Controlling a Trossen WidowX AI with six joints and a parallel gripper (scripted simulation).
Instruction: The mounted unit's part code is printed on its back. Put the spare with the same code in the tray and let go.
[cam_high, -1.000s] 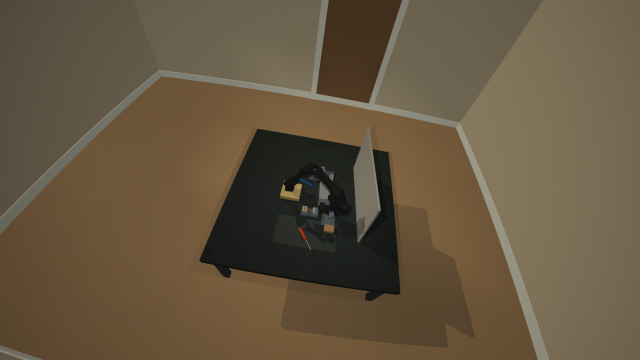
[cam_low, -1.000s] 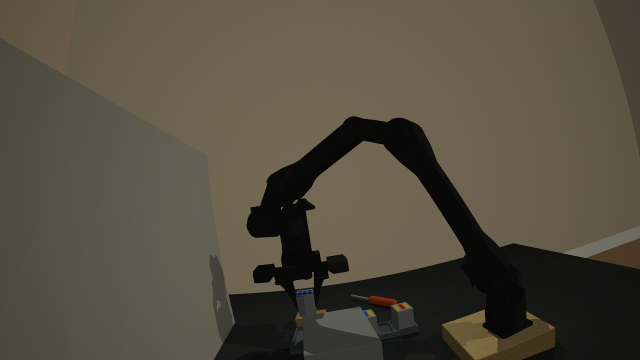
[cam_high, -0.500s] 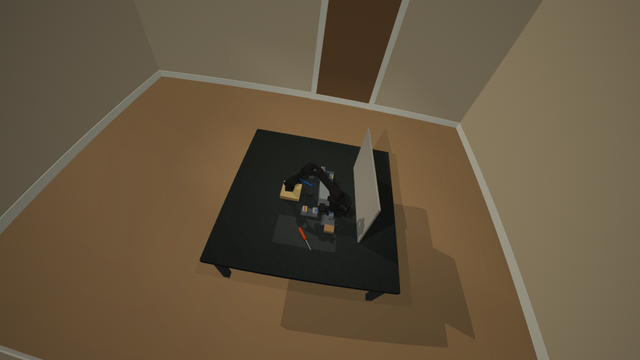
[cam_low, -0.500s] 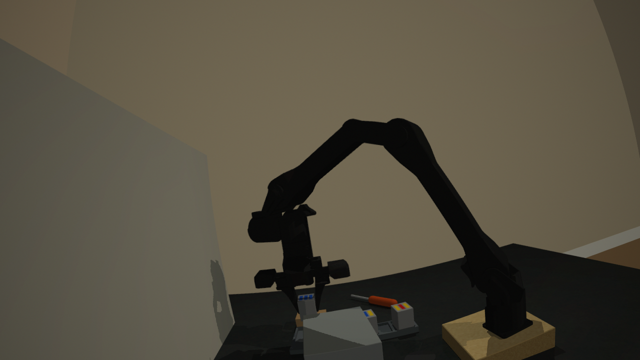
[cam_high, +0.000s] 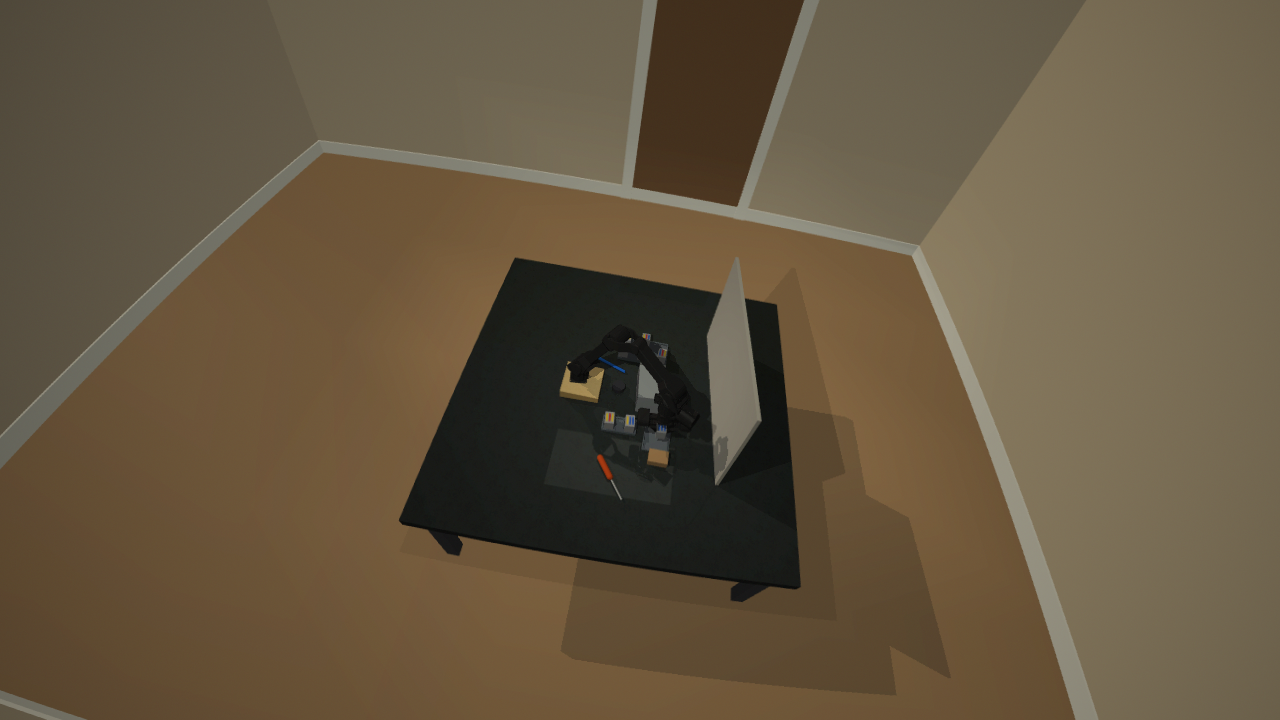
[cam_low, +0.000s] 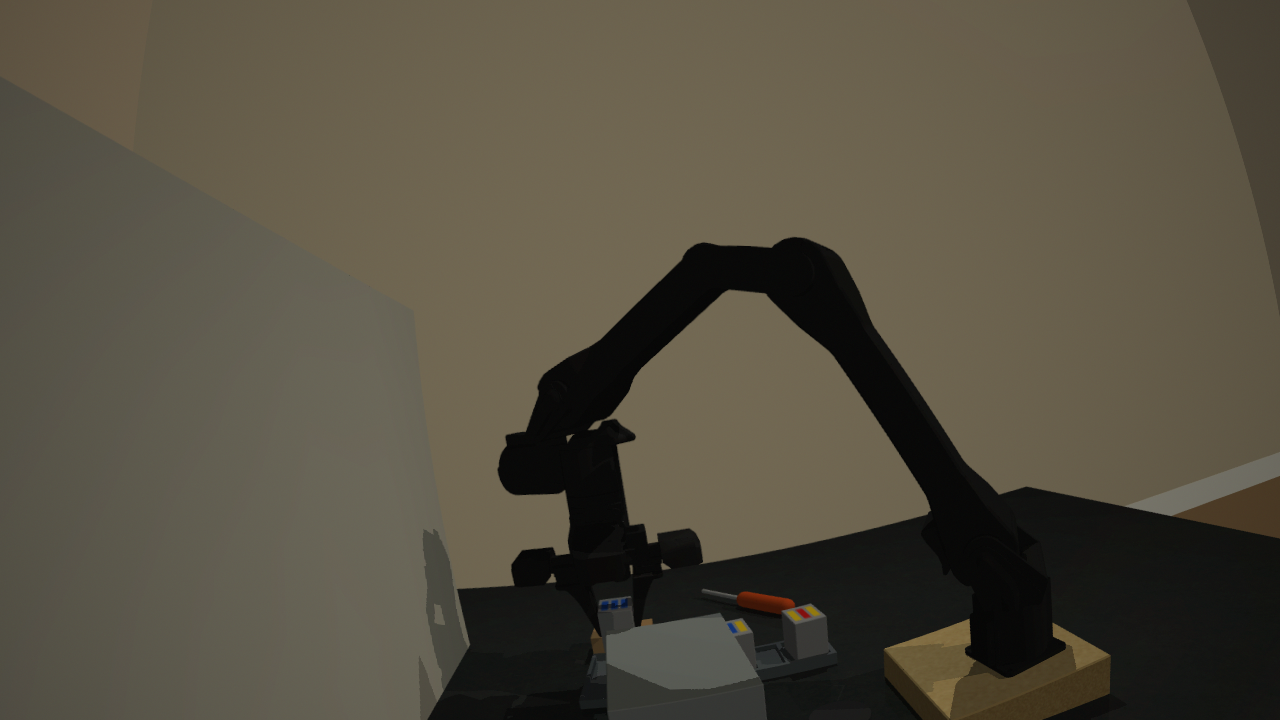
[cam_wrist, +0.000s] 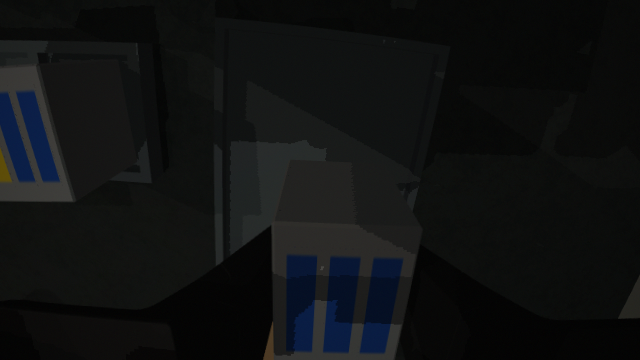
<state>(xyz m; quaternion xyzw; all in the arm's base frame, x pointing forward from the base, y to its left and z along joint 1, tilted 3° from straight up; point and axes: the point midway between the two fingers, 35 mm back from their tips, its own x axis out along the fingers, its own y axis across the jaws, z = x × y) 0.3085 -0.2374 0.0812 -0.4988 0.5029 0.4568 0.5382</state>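
Note:
My gripper (cam_high: 662, 427) (cam_low: 616, 617) (cam_wrist: 333, 237) is shut on a light grey block (cam_low: 614, 619) (cam_wrist: 345, 240) with three blue bars on top. The block is low over the grey tray (cam_high: 648, 444) (cam_wrist: 219, 125); its bottom is hidden, so I cannot tell whether it touches. The grey box (cam_high: 647, 386) (cam_low: 684, 658) beside the tray looks like the mounted unit; no code shows on it. A spare with yellow and blue bars (cam_high: 630, 420) (cam_low: 741, 641) (cam_wrist: 95, 125) and one with yellow and red bars (cam_high: 609, 417) (cam_low: 805, 634) stand in the near rack (cam_high: 619, 427) (cam_low: 810, 666).
A tan block (cam_high: 657, 458) is at the tray's outer end. An orange screwdriver (cam_high: 605, 467) (cam_low: 765, 601) lies nearby. More spares (cam_high: 661, 350) stand in a far rack. A blue stick (cam_high: 612, 364) lies near the arm base. A tall pale panel (cam_high: 735, 376) (cam_low: 223, 447) stands close beyond the gripper.

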